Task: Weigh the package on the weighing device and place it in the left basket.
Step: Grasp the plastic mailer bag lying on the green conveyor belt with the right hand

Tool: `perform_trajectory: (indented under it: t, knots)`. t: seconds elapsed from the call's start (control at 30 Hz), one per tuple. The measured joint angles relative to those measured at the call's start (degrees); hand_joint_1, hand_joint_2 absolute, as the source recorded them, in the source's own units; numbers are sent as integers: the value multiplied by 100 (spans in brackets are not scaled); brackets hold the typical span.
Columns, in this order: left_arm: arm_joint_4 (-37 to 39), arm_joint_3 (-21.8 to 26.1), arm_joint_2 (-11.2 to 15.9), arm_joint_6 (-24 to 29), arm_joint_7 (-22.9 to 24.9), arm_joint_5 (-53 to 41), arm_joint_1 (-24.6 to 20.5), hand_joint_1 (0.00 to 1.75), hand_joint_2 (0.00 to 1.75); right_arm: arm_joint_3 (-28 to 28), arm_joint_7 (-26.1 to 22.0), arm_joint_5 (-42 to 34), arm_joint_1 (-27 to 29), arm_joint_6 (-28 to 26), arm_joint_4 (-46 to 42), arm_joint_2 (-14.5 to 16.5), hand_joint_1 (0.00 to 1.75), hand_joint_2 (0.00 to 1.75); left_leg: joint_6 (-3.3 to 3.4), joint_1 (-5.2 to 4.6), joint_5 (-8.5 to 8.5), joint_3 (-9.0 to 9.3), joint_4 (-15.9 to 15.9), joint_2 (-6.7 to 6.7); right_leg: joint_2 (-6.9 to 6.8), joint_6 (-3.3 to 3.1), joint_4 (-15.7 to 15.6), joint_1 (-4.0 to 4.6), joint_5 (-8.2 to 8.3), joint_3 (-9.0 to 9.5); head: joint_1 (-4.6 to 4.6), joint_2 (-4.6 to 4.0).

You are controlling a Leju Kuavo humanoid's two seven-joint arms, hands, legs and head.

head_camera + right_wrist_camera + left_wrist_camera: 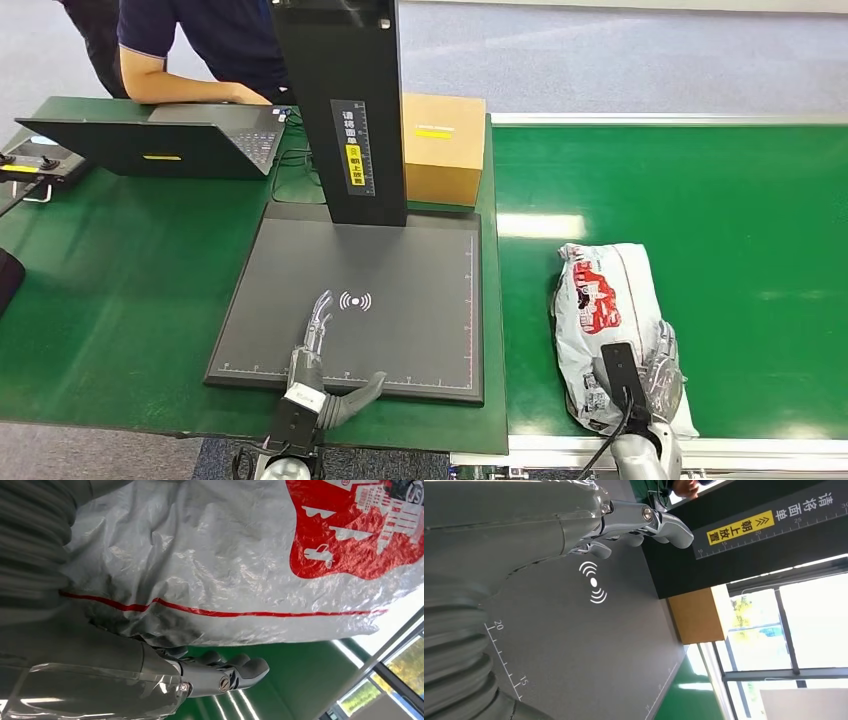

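Package (605,320) lies on green conveyor belt (740,230), lower right of frame. Right hand (655,385) rests at its near end, grip unclear. Left hand (318,355) empty, fingers apart, over weighing device (400,300), center.

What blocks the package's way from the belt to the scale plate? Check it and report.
Nothing visible stands between them. The package lies on the green belt by the right hand; the scale plate is just to its left. Only the left hand hovers over the plate's near-left part; the right part is bare.
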Motion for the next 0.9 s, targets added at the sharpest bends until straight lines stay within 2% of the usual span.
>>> perform_trajectory:
  t: [0.37, 0.43, 0.57, 0.6, 0.67, 0.9]
  knots:
    - [0, 0, 0, 19, 0, 74, -12, 0, 175, 110, 339, 543, -299, 422, 467, -52, 4, 175, 5, 0, -3, 35, 2, 5, 4, 5, -5, 0, 3, 37, 2, 0]
    - [0, 0, 0, 20, 0, 77, -12, 0, 175, 143, 339, 585, -326, 441, 511, -54, 24, 175, 6, 0, -2, 39, 3, 5, 4, 7, -6, 0, 7, 41, 2, 0]
    - [0, 0, 2, 30, 0, 83, -18, 0, 175, 209, 333, 681, -351, 464, 565, -54, 149, 175, 9, 0, 4, 43, 4, 7, 5, 7, -6, 0, 14, 46, 1, 0]
    - [0, 0, 2, 33, 0, 85, -20, 0, 175, 227, 329, 708, -356, 464, 572, -54, 159, 175, 10, 0, 6, 43, 4, 7, 5, 9, -6, 0, 16, 46, 1, 0]
    - [0, 0, 2, 35, 0, 92, -26, 0, 175, 261, 316, 747, -367, 464, 581, -54, 162, 175, 14, 0, 9, 42, 4, 7, 5, 12, -6, -1, 19, 46, 1, 0]
    - [0, 6, 5, 58, 0, 126, -39, 0, 175, 325, 97, 758, -387, 512, 544, -50, 159, 175, 17, -1, 12, 39, 5, 7, 5, 15, -6, -2, 24, 46, 2, 0]
